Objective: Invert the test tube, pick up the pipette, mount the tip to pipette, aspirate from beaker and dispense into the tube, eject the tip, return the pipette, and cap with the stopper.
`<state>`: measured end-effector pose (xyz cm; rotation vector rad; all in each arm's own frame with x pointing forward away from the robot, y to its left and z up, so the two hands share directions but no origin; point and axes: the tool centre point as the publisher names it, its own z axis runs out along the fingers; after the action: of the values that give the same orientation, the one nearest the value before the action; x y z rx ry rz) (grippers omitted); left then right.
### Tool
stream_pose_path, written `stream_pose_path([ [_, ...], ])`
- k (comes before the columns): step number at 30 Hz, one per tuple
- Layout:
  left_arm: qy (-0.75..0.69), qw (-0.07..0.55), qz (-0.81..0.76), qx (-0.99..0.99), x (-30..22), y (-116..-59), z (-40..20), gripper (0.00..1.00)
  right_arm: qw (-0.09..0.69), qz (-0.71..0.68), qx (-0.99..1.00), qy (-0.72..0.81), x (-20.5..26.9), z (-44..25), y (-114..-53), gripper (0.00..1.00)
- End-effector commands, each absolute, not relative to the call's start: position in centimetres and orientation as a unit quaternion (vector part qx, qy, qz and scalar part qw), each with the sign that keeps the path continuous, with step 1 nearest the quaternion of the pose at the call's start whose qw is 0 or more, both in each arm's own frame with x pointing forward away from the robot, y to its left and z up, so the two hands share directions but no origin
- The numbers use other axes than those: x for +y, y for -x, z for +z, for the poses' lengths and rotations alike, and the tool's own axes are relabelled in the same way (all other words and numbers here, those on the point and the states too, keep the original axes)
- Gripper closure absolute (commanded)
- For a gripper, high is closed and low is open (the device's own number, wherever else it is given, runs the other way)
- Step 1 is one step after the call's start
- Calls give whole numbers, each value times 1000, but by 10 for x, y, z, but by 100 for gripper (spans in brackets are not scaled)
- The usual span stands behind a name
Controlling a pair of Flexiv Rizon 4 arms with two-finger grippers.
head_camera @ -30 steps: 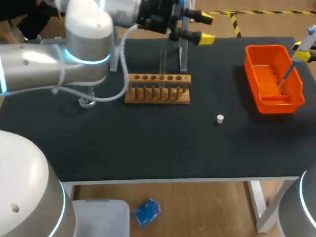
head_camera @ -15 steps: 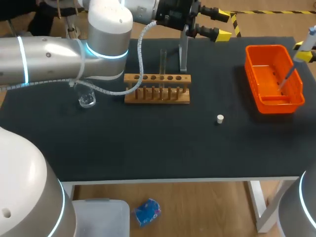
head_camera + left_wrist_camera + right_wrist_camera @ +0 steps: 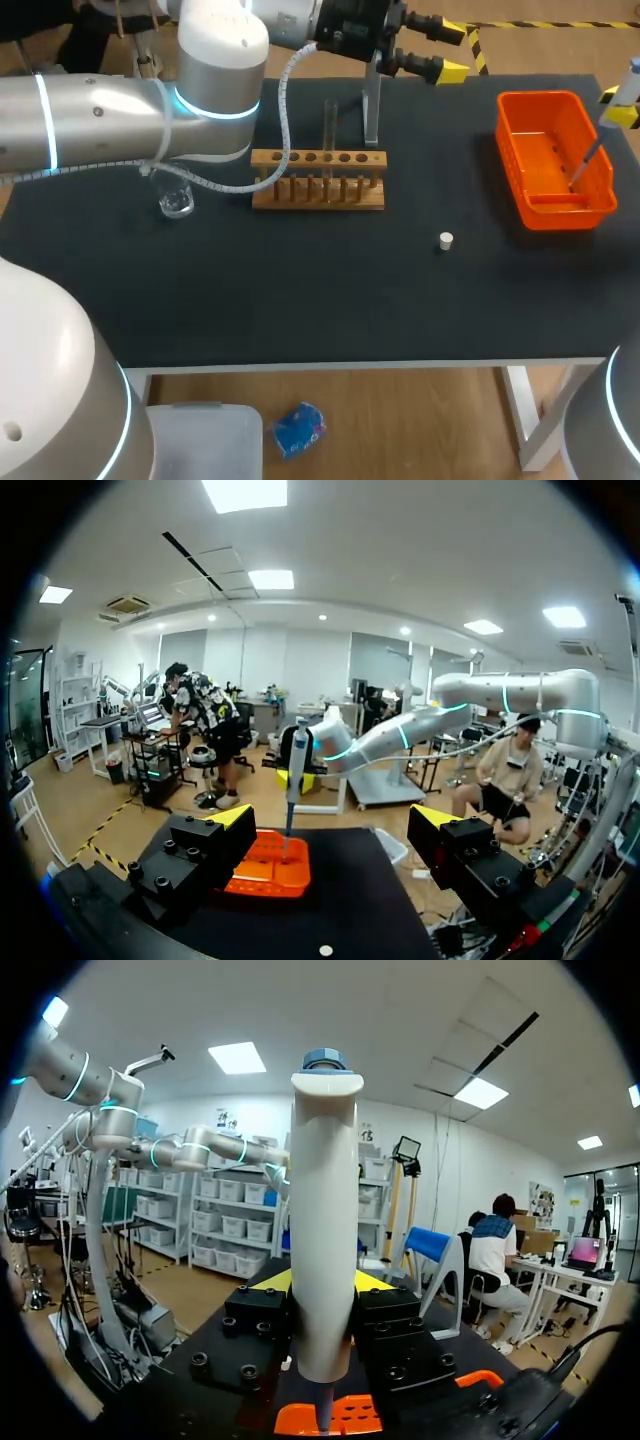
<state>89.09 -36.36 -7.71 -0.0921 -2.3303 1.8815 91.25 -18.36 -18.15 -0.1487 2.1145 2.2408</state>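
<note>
At the right edge of the black table (image 3: 300,300), the right gripper (image 3: 322,1295) is clamped on a tall white plastic pipette (image 3: 322,1230) with a blue cap. It holds the pipette upright, thin lower end pointing down into an orange plastic bin (image 3: 510,150) at the far right. The left gripper (image 3: 440,48) hangs above the table's far edge near the middle, its fingers spread apart with nothing between them. Nearer and to its left, a clear glass test tube (image 3: 329,125) stands upright in a light wooden rack (image 3: 318,195). A small clear glass beaker (image 3: 176,202) sits left of the rack. A small white stopper (image 3: 446,240) lies nearer, to the rack's right.
</note>
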Motion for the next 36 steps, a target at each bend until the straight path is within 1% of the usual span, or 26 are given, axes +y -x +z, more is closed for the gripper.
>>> stream_pose_path([
  [1,30,72,626,-776,-363,-890,-76,0,24,726,686,52,-188,-182,-915,100],
  [25,34,71,619,-781,-366,-894,-71,0,21,728,683,52,-190,-182,-914,100],
  [28,23,79,611,-787,-382,-901,-60,0,21,728,683,52,-190,-182,-914,100],
  [36,-5,94,588,-803,-450,-914,-32,0,21,728,683,52,-190,-182,-914,100],
])
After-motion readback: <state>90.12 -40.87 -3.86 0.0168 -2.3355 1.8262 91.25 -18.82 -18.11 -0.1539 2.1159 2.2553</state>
